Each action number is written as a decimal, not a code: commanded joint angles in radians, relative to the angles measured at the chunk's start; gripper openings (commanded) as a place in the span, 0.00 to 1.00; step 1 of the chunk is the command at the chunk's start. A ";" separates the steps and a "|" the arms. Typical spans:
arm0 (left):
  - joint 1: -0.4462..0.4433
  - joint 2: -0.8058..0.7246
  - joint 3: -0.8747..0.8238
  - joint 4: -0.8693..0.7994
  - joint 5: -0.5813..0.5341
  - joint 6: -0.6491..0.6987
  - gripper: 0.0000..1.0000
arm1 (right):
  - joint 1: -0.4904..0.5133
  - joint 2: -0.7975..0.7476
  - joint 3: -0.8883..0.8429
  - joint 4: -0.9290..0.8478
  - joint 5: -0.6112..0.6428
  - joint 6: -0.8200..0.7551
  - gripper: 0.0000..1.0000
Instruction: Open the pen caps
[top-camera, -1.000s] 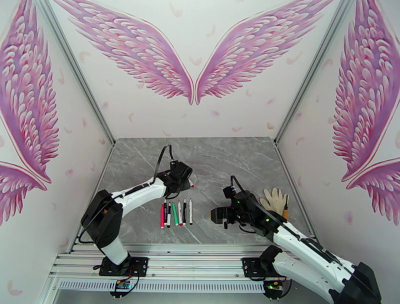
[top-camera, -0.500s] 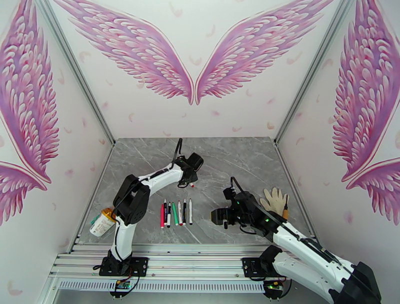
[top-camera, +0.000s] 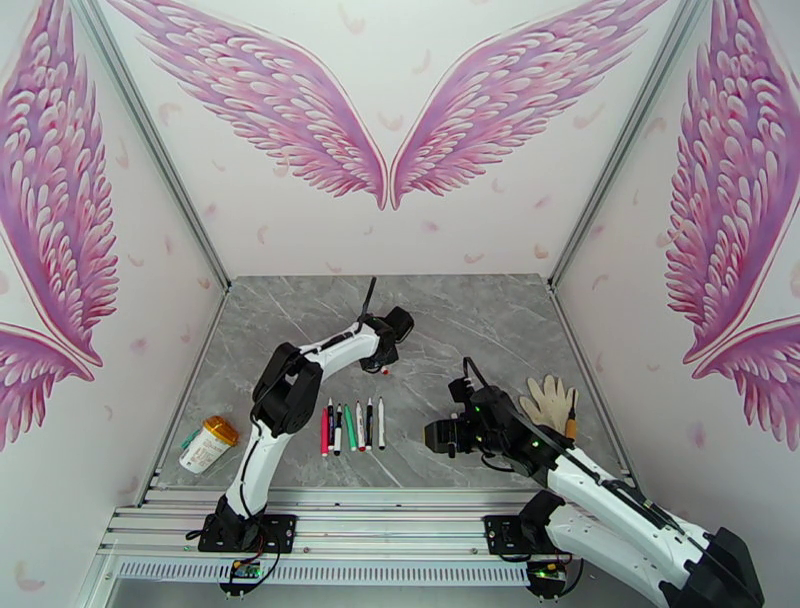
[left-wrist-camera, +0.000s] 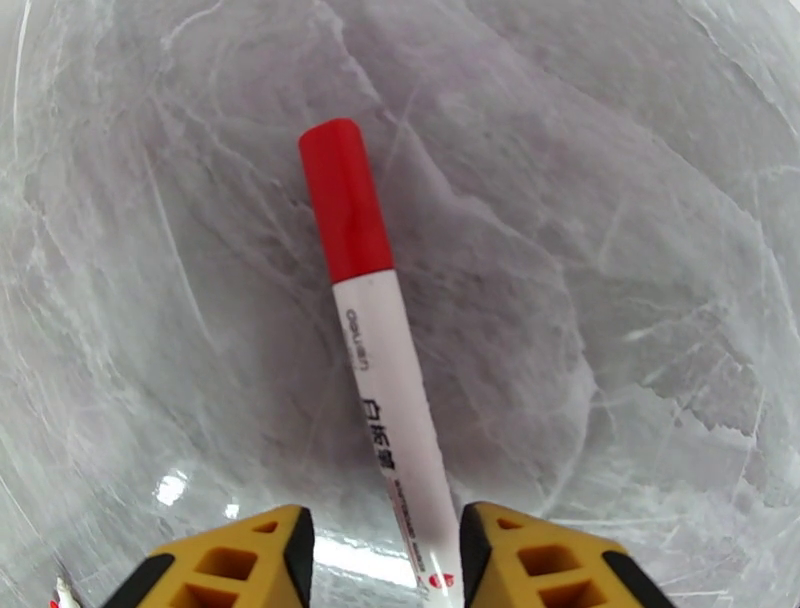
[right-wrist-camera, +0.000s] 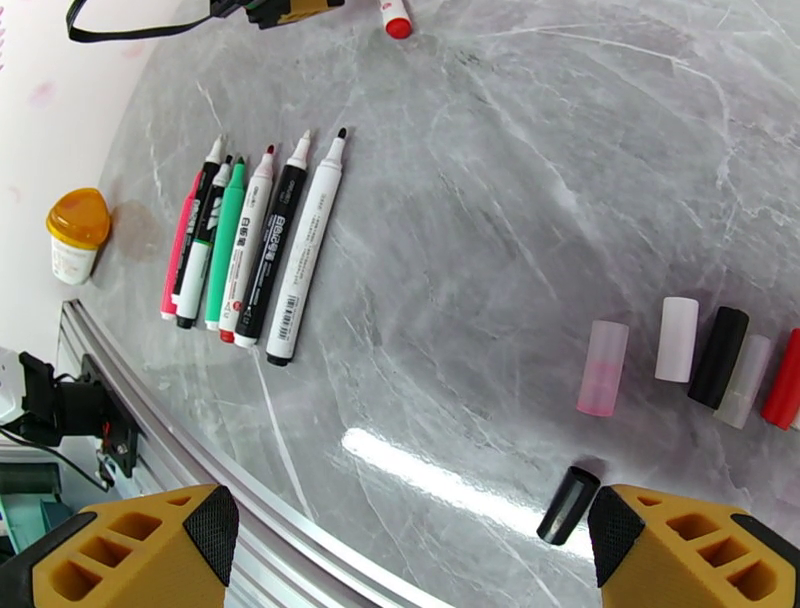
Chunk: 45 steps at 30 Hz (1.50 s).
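A pen (left-wrist-camera: 395, 400) with a white barrel and a red pen cap (left-wrist-camera: 345, 200) lies pointing away between the fingers of my left gripper (left-wrist-camera: 385, 560). The jaws stand wider than the barrel, with a gap on its left side, so the gripper is open. From above, that left gripper (top-camera: 384, 352) hovers over the pen's white barrel. Several uncapped pens (top-camera: 352, 427) lie in a row (right-wrist-camera: 250, 250). My right gripper (right-wrist-camera: 410, 550) is wide open above a loose black cap (right-wrist-camera: 568, 505). Several pulled-off caps (right-wrist-camera: 700, 360) lie in a row at the right.
A small jar with an orange lid (top-camera: 208, 443) lies on its side at the near left corner, also seen from the right wrist (right-wrist-camera: 78, 230). A pale glove (top-camera: 548, 400) lies right of my right arm. An aluminium rail (top-camera: 400, 515) runs along the near table edge.
My left arm's elbow has swung up and to the right, uncovering the orange-lidded jar, and its gripper has shifted toward the back right. The red-capped pen and the right arm have barely moved.
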 joint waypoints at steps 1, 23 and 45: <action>0.010 0.028 0.031 -0.016 -0.015 -0.003 0.45 | 0.001 -0.005 -0.016 -0.012 0.018 0.001 0.99; 0.026 0.027 0.010 0.005 0.002 0.010 0.24 | 0.000 0.010 -0.013 -0.001 0.014 0.005 0.99; 0.009 -0.447 -0.450 0.348 0.157 0.311 0.17 | -0.118 0.000 -0.021 0.170 -0.212 0.219 0.83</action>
